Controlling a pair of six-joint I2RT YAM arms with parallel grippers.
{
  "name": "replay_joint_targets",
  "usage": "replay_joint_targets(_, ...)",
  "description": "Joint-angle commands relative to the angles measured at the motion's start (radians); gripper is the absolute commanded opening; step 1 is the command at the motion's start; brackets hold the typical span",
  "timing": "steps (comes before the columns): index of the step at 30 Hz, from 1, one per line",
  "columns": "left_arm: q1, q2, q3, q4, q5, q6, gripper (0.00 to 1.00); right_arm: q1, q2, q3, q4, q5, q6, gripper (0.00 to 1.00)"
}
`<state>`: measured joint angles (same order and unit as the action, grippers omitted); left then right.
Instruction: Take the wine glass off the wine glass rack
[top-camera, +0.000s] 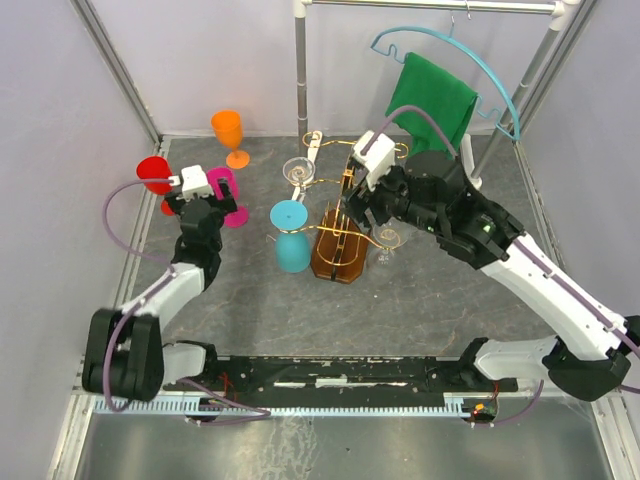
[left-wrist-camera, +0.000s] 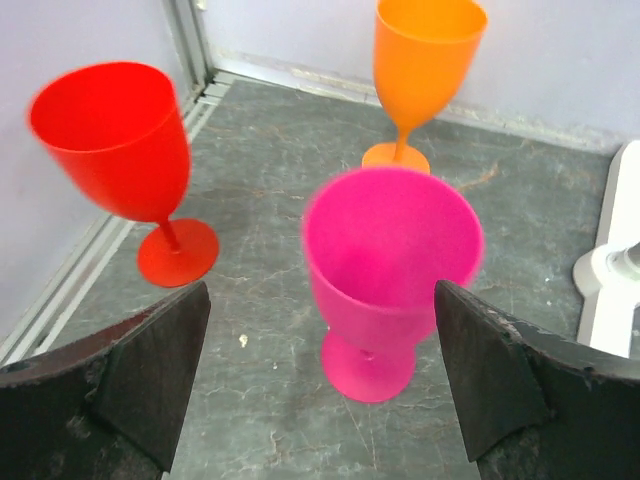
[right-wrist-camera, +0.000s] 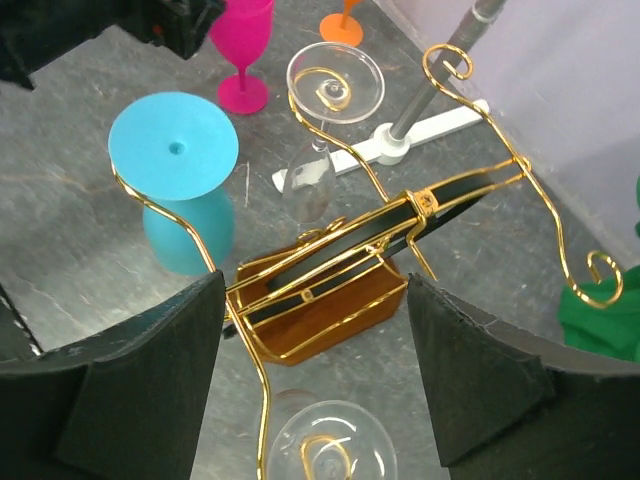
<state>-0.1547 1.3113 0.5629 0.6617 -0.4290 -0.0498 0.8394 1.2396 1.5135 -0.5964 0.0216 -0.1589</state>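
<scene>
One wine glass rack (top-camera: 338, 258) stands mid-table, three glasses hanging upside down from it: a near clear glass (right-wrist-camera: 330, 445), cut off in the wrist view; a turquoise glass (top-camera: 292, 245); a far clear glass (right-wrist-camera: 334, 85); the right hand (right-wrist-camera: 315, 285) hovers above, spread wide, holding nothing. Towards the far left corner three stand upright: pink glass (left-wrist-camera: 390, 250), red glass (left-wrist-camera: 115, 140), orange glass (left-wrist-camera: 425, 50); the left hand (left-wrist-camera: 320, 290) gapes empty before the pink.

The wine glass rack (right-wrist-camera: 345, 300) had glossy gold wire over smooth brown wood; the wine glass (right-wrist-camera: 308, 180) was clear and shiny (the pink cup (left-wrist-camera: 385, 260) looked like matt plastic).
</scene>
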Motion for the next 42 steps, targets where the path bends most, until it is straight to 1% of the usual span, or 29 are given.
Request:
replay_joint_targets(1,-0.005,-0.243,0.006,-0.31,-0.055,-0.127,0.99,-0.037,-0.005,0.087,-0.046,0.035,0.256,0.76)
replay_joint_targets(3,-0.004,-0.33,0.033,-0.426,-0.036,-0.2,0.99,-0.069,0.017,0.141,-0.085,0.039,0.34,0.67)
replay_joint_targets(5,-0.004,-0.386,0.082,-0.561,-0.003,-0.274,0.99,-0.115,0.046,0.186,-0.129,0.016,0.414,0.61)
replay_joint_targets(8,-0.004,-0.425,0.17,-0.731,0.046,-0.343,0.99,-0.171,0.091,0.214,-0.107,-0.114,0.494,0.57)
replay_joint_targets(11,-0.003,-0.441,0.213,-0.794,0.06,-0.356,0.99,-0.187,0.162,0.269,-0.104,-0.228,0.558,0.54)
replay_joint_targets(14,-0.004,-0.465,0.258,-0.86,0.054,-0.413,0.99,-0.188,0.262,0.324,-0.09,-0.318,0.618,0.53)
replay_joint_targets(17,-0.004,-0.517,0.257,-0.902,0.065,-0.434,0.99,-0.188,0.353,0.399,-0.107,-0.365,0.65,0.53)
replay_joint_targets(20,-0.004,-0.598,0.225,-0.885,0.058,-0.453,0.99,-0.189,0.44,0.499,-0.172,-0.358,0.66,0.53)
replay_joint_targets(22,-0.004,-0.625,0.239,-0.896,0.058,-0.465,0.99,-0.188,0.491,0.556,-0.206,-0.351,0.663,0.53)
replay_joint_targets(27,-0.004,-0.555,0.393,-1.041,0.121,-0.479,0.99,-0.189,0.593,0.668,-0.266,-0.333,0.687,0.49)
replay_joint_targets(29,-0.004,-0.539,0.431,-1.07,0.147,-0.478,0.99,-0.189,0.609,0.673,-0.264,-0.32,0.698,0.49)
replay_joint_targets(35,-0.003,-0.541,0.454,-1.087,0.212,-0.532,0.99,-0.188,0.625,0.645,-0.257,-0.277,0.722,0.48)
replay_joint_targets(42,-0.004,-0.545,0.483,-1.109,0.215,-0.533,0.99,-0.188,0.669,0.68,-0.284,-0.247,0.727,0.49)
